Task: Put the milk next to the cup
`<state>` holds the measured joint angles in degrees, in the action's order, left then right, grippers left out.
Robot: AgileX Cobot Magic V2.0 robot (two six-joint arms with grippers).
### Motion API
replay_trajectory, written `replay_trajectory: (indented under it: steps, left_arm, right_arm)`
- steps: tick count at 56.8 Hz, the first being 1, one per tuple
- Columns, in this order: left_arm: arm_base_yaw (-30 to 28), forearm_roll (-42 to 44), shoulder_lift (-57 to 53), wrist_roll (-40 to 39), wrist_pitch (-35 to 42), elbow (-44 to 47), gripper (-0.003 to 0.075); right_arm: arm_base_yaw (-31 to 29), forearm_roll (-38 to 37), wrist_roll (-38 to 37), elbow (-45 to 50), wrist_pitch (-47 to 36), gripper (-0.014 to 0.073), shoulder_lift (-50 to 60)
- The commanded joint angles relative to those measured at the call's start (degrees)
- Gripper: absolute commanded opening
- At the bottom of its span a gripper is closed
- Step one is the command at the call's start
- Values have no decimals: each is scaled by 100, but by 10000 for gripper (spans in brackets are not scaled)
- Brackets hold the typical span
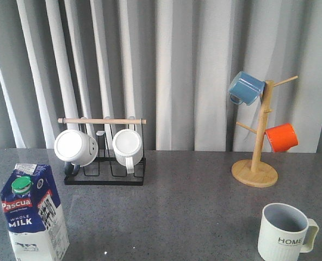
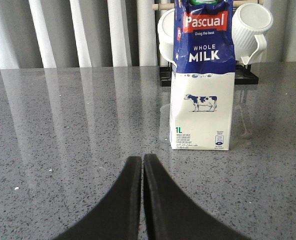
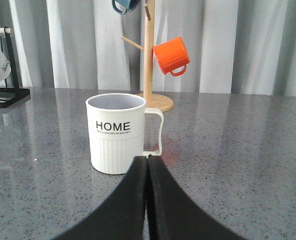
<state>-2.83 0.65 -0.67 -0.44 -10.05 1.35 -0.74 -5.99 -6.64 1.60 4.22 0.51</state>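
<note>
Standing upright, milk [image 2: 203, 80] just ahead of closed left gripper [image 2: 142, 162]; cup [image 3: 119, 132] before closed right gripper [image 3: 148, 162].

This looks like a pretend kitchen set up for a robot to practice in. A shiny dark grey speckled table [image 1: 193, 190] fills the bottom of the picture, like a kitchen counter. Grey and white curtains [image 1: 177, 65] hang all across the back. On the left sits a black wire rack [image 1: 104, 171] with white mugs [image 1: 76, 147]. On the right stands a wooden mug tree [image 1: 256, 147] holding a blue mug [image 1: 245, 87] and an orange mug [image 1: 282, 137].
</note>
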Motion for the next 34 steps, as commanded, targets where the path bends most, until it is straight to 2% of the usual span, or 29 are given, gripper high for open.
replay_trajectory:
  steps: [1,30,34]
  left_arm:
    - [12,-4,-69,-39,401,-117,-6]
    - [12,-4,-69,-21,406,-117,-6]
    - [12,-4,-69,-21,413,-117,-6]
  right_arm:
    - [-1,-43,33,60,-422,-8,97]
    - [-2,-43,39,55,-456,-8,97]
    - [-7,-269,210,55,-615,-8,97]
